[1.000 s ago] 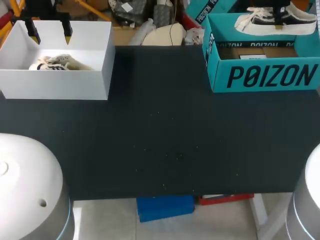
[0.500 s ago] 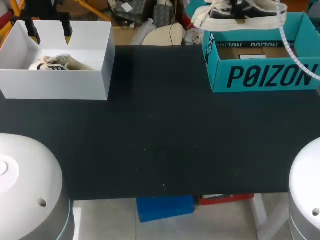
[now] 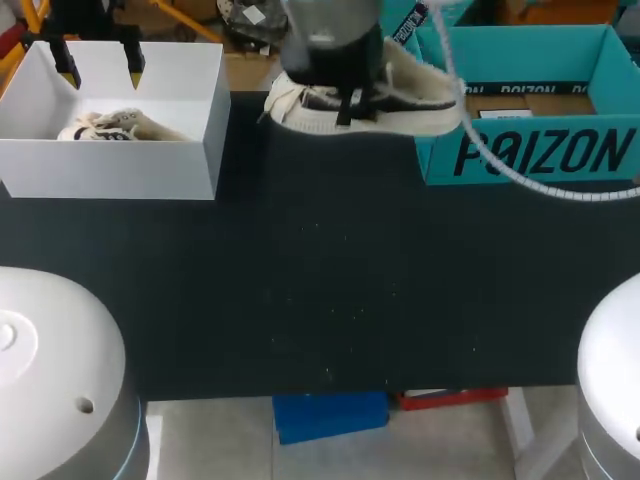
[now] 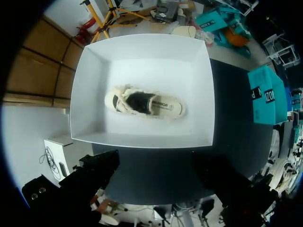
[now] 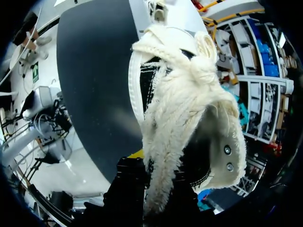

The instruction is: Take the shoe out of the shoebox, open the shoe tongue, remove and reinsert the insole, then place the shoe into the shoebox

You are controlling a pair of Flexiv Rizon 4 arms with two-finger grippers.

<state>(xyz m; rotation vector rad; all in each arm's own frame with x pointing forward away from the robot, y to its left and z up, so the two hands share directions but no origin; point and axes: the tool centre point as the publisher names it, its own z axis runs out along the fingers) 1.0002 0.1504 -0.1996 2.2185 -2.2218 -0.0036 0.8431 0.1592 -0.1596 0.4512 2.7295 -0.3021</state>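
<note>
A cream and black low shoe (image 3: 405,105) hangs over the table's back edge, between the white box (image 3: 110,170) and the teal shoebox (image 3: 540,150). My right gripper (image 3: 345,108) is shut on it from above, at its opening. In the right wrist view the shoe (image 5: 184,104) dangles from the right gripper (image 5: 151,184), laces side facing the camera, above the dark table. My left gripper (image 3: 100,65) is open above the white box's front part. Beneath it, a second cream shoe (image 4: 144,101) lies in the white box (image 4: 90,71), well ahead of the left gripper (image 4: 156,175).
The dark table mat (image 3: 330,280) stretches across the middle and front. A white coiled cable (image 3: 520,180) from my right arm hangs across the teal shoebox's front wall. The shoebox stands at the back right, the white box at the back left.
My right gripper has carried the shoe up out of the teal shoebox and leftward to the table's back middle. The left arm has stayed where it was.
</note>
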